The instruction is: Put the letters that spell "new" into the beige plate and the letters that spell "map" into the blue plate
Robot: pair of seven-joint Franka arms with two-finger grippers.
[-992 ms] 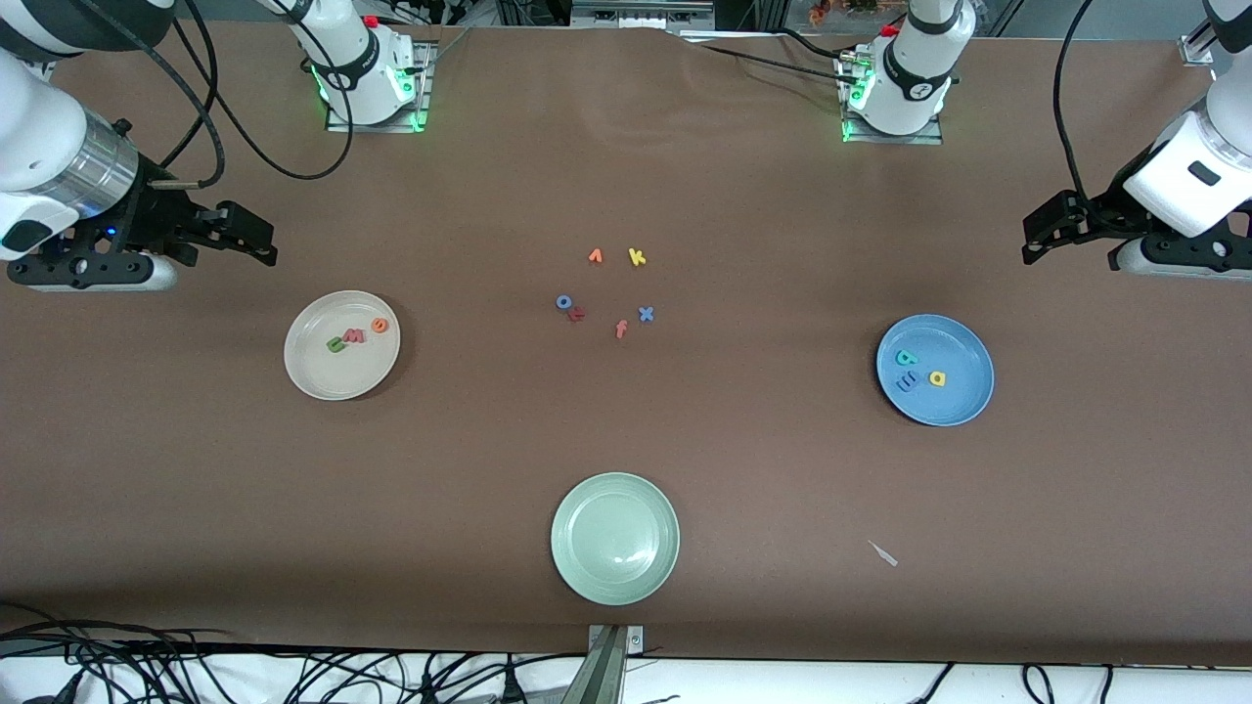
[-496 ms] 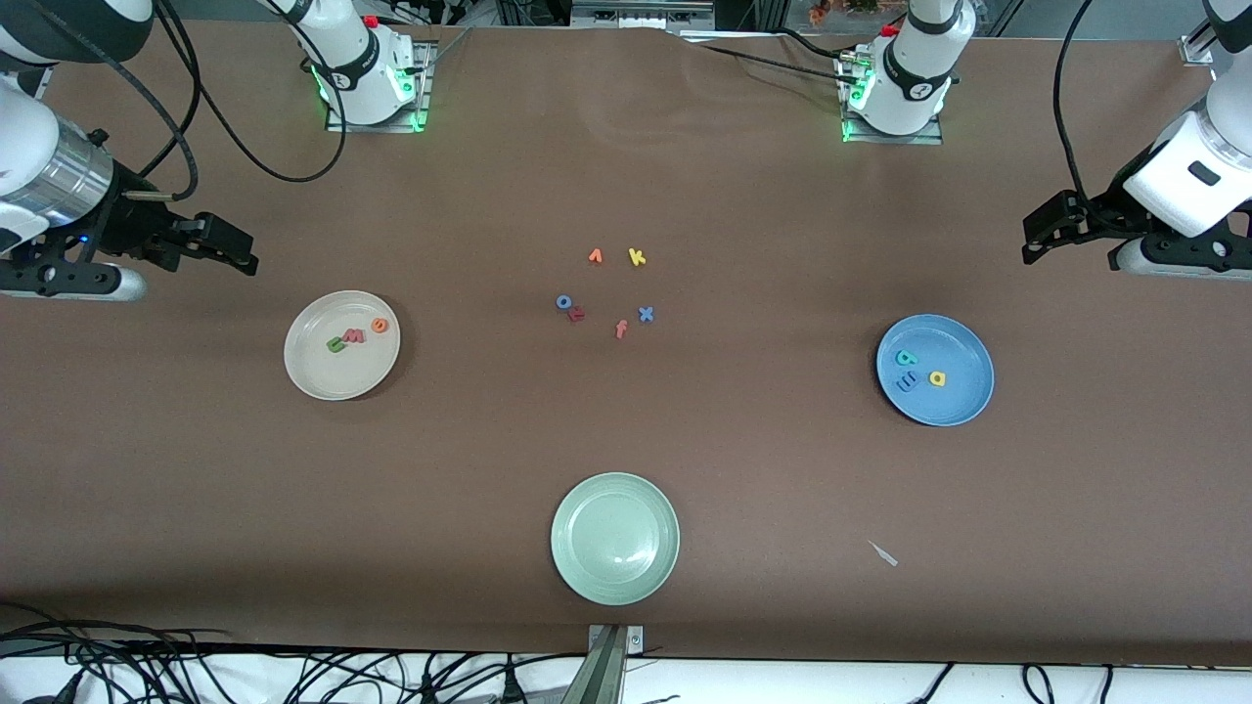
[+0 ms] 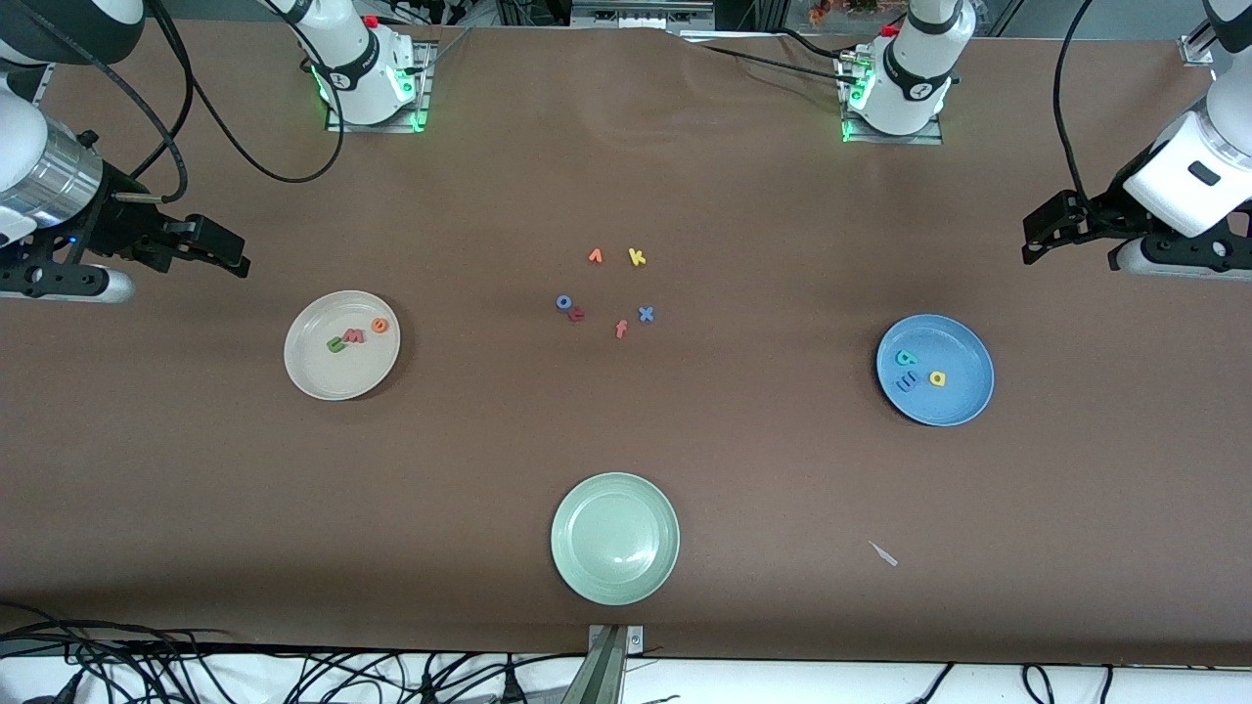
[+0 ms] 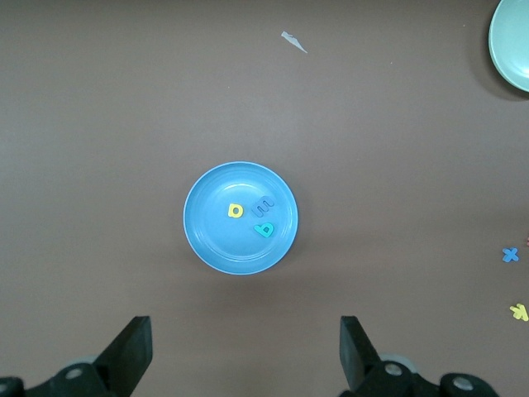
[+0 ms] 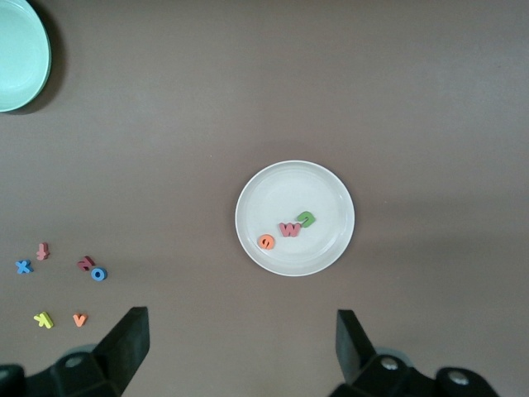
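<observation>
**Both words sorted, both arms drawn back**

The brown surface (image 3: 626, 440) carries three plates. The beige plate (image 3: 313, 376) lies just below and inboard of the right tool (image 3: 227, 250), which hangs over bare surface at the right arm's end with its fingers spread wide and nothing between them. In the right wrist view that plate sits straight ahead of the parted fingers, holding the green n (image 5: 307, 219), the pinkish-red w (image 5: 289, 229) and the orange e (image 5: 266, 241) in a close row.

The blue plate (image 3: 963, 401) lies in the same way below the left tool (image 3: 1039, 242), which hangs over the surface at the left arm's end, also fully parted and empty. Ahead of it in the left wrist view lie the yellow a (image 4: 236, 211), the blue m (image 4: 264, 203) and the teal-green p (image 4: 264, 230), clustered near the plate's middle.

The pale green plate (image 3: 614, 539) is bare and lies well apart from both tools, nearest the front camera. Six spare letters lie loose mid-surface between the two tools: orange v (image 3: 595, 256), yellow k (image 3: 637, 257), blue o (image 3: 563, 302), red r (image 3: 576, 314), orange f (image 3: 620, 330) and blue x (image 3: 646, 314).

By the look of it, the task is complete; each tool is nearer its own plate, and neither has anything left to fetch.
</observation>
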